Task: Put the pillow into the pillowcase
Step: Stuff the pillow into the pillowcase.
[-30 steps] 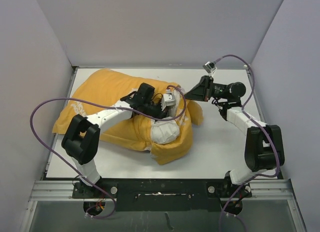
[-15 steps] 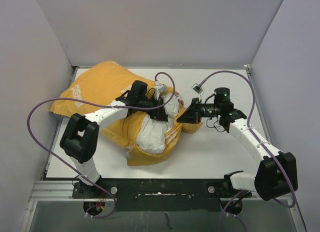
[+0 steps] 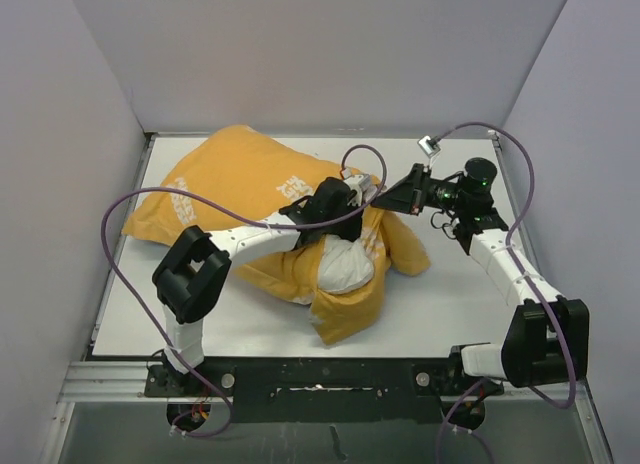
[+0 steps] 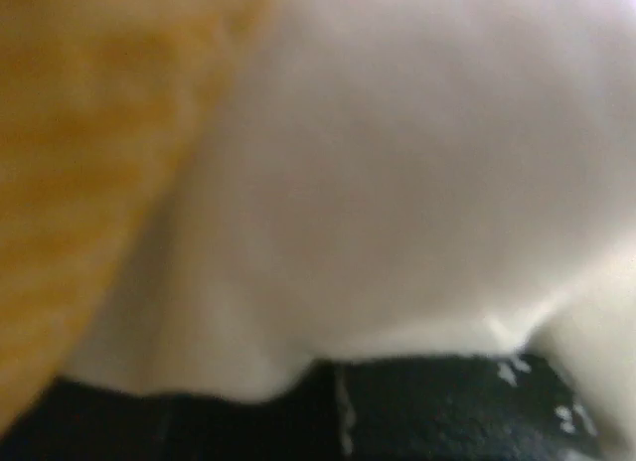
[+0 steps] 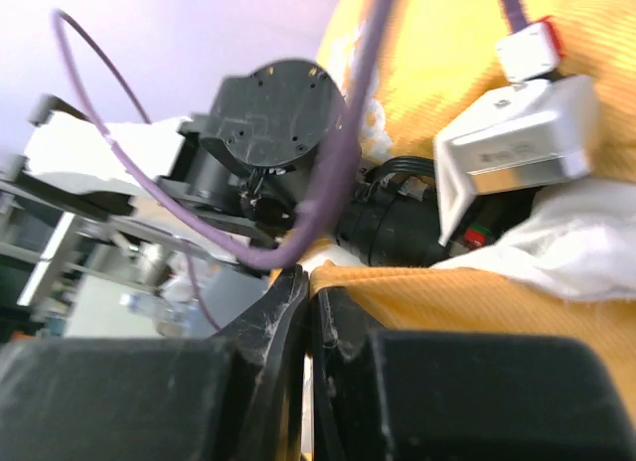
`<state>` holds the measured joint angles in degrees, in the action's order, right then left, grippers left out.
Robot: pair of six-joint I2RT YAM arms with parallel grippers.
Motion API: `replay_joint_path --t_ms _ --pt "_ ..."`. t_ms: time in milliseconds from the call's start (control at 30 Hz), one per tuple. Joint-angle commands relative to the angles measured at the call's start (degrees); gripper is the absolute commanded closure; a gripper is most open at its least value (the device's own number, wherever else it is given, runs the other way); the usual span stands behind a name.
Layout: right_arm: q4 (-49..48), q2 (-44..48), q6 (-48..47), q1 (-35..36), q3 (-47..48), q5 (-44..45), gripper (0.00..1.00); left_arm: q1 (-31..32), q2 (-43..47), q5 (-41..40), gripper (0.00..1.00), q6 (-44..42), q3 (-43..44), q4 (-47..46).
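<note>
The pillowcase lies mustard side up across the table's left and middle, bunched at its right end. The white pillow bulges out of its opening there. My left gripper reaches into that opening and is shut on the pillow; white pillow fabric fills its wrist view, with the yellow pillowcase at the left and a black finger under the cloth. My right gripper is shut on the pillowcase's edge, the hem pinched between its fingertips, just right of the left wrist.
Purple cables loop over the left arm and above the right arm. The left arm's wrist joint and its white camera module sit right in front of the right gripper. Grey walls enclose the white table.
The left gripper moved right and slightly toward the back, both grippers staying shut. The pillowcase opening and the pillow shifted right with the left gripper, and the right arm swung back out from the middle.
</note>
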<state>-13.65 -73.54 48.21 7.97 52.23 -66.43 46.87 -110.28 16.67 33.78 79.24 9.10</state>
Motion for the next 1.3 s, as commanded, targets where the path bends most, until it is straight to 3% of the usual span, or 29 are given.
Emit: replay_joint_path --t_ms 0,67,133,167,233,333,433,500,667,900,1033,1067,1133,1200,1267 --pt "-41.29 2.54 29.34 -6.71 8.35 -15.03 1.0 -2.03 -4.44 -5.52 1.0 4.0 -11.76 -5.15" --pt "-17.77 3.43 12.05 -5.56 6.82 -13.43 1.0 -2.37 -3.77 -1.08 1.0 4.25 -14.03 -11.38" --pt "13.0 2.81 -14.77 -0.36 7.71 -9.0 1.0 -2.55 -3.73 3.64 1.0 3.68 -12.66 -14.45" --pt "23.35 1.54 -25.16 2.37 7.78 -5.76 1.0 -2.54 -3.56 5.67 1.0 3.53 -11.7 -15.74" --pt "21.83 0.5 -28.77 3.65 2.5 -2.64 1.0 -2.76 -2.43 9.86 1.0 3.83 -9.89 -17.85" --pt "32.94 -2.59 -38.49 1.62 4.92 -1.32 1.0 -3.68 1.36 14.61 0.8 4.96 -8.62 -21.04" --pt "31.3 -3.1 -37.98 -1.25 2.87 -1.5 1.0 -5.43 7.1 17.45 0.51 6.75 -9.77 -24.01" --pt "29.57 -2.75 -37.68 -2.88 0.6 -1.58 1.0 -7.09 11.74 18.39 0.4 8.55 -11.92 -25.99" --pt "28.42 -3.35 -37.57 -5.77 -0.94 -2.33 1.0 -10.57 21.74 19.83 0.37 11.08 -15.85 -23.71" --pt "24.47 -5.95 -34.23 -5.77 -1.33 -4.76 1.0 -11.01 29.25 19.98 0.37 11.68 -16.44 -21.25" --pt "20.51 -5.6 -31.23 -5.77 -1.98 -6.51 1.0 -10.97 31.89 24.15 0.43 14.99 -15.69 -25.06" --pt "19.82 -5.4 -30.76 -5.78 -2.1 -6.7 1.0 -10.72 32.66 25.14 0.46 13.7 -14.89 -24.37" --pt "19.34 -5.24 -30.37 -5.77 -2.22 -7.07 1.0 -7.96 34.19 21.7 0.46 3.78 -10.93 -13.43" --pt "18.36 -5.13 -29.71 -5.77 -2.57 -7.53 1.0 -2.42 34.03 8.92 0.4 -9.45 -6.29 -2.43" --pt "16.68 -4.93 -28.47 -5.81 -3.16 -8.22 1.0 -0.23 30.72 -0.95 0.39 -15.88 -1.66 3.57"
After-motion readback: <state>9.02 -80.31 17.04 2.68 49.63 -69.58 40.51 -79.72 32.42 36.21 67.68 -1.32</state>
